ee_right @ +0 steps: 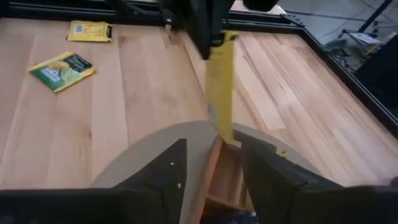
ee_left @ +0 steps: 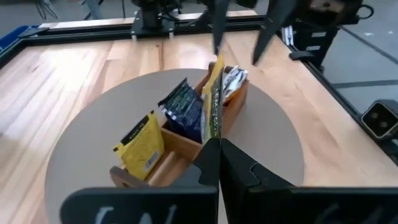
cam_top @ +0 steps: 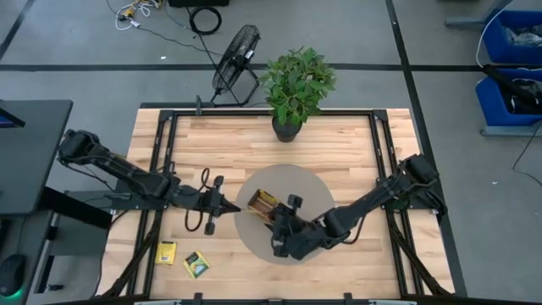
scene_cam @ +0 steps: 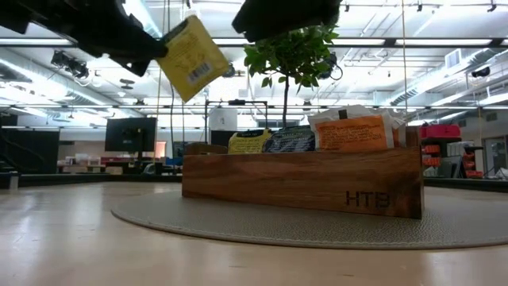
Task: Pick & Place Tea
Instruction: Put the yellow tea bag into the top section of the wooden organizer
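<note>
Item: yellow tea sachet (scene_cam: 190, 57), 1 piece, pinched by its top edge in the closed left gripper (ee_left: 214, 140), hanging over the near end of the wooden tray (scene_cam: 302, 183). Judged light, thin, floppy, somewhat slick; best held by an edge, as here.
Right gripper (ee_right: 211, 165): fingers parted, empty, above the tray.
Tray: on a round grey mat (cam_top: 313, 191), holding several sachets.
Loose: 2 sachets (cam_top: 182, 258) on the wooden table (cam_top: 339, 140), well apart from the tray.
Beyond: potted plant (cam_top: 296, 89), fan (cam_top: 237, 59).
</note>
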Robot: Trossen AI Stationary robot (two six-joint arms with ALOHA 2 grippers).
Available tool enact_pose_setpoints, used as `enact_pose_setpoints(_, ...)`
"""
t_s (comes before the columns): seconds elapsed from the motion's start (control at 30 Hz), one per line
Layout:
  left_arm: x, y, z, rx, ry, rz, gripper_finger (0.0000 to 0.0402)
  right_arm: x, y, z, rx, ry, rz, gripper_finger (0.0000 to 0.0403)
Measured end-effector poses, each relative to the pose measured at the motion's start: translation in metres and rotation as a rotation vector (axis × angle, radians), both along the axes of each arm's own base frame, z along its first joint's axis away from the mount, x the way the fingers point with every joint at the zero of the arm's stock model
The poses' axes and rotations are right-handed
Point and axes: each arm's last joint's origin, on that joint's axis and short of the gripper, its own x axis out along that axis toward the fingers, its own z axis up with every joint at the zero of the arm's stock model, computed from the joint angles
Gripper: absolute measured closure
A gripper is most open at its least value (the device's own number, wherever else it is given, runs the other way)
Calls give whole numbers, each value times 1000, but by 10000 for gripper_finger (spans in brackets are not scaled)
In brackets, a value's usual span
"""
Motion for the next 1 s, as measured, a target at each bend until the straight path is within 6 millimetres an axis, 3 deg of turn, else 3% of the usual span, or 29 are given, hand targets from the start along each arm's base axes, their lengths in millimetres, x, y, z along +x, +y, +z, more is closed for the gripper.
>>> enact_pose_setpoints(0.23,10,18,7,-32,52,-25,400,-11,5,-15,136,-56,177,241)
enact_pose_setpoints(0.57,17,40,15,0,131,-72,401,-81,-23,-4,277,-447,531,241)
enact_pose_setpoints(0.77,24,54,33,67,174,-82,401,-111,-43,-13,309,-557,522,240)
enact_pose_setpoints(1.0,47,68,31,121,336,-153,401,-114,-46,-18,302,-567,480,240)
